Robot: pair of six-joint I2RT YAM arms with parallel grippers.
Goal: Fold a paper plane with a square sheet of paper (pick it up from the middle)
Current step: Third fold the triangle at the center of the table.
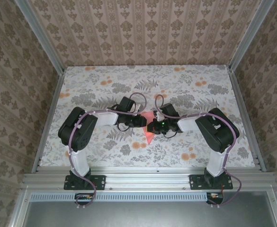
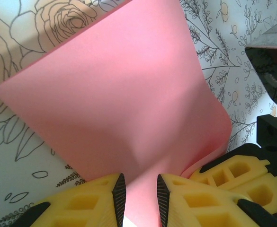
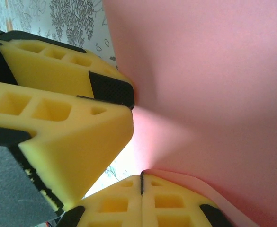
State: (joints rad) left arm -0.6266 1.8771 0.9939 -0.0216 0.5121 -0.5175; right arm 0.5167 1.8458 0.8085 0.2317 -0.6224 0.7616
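Top external view has my two arms bent inward so that my left claw (image 1: 139, 121) and my right claw (image 1: 153, 126) meet nose to nose over the middle of the white table cover printed with grey leaves and orange flowers (image 1: 95, 85). Between them and just on the near side shows the thin salmon-pink sheet of paper (image 1: 149, 135), narrowing to a point toward my bases.

From my left wrist, the sheet (image 2: 119, 94) spreads broad and bowed beyond my yellow fingers. Its right side curls down to my right claw's yellow fingers (image 2: 266, 182), which sit just beside my own at lower right. My left claw's jaws stand a narrow gap apart, the black pads (image 2: 119, 196) facing each other. Pink fills the gap, but I cannot tell whether the pads press the sheet.

From my right wrist, my right claw (image 3: 141, 178) is closed tight, its two yellow fingers meeting with no gap. The sheet's edge comes out of the seam at their tips, so this claw pinches the paper. From there the sheet (image 3: 214, 94) sweeps up and to the right. My left claw's fingers (image 3: 58, 71) come in from the left, their tips at the sheet's edge just above my right claw.
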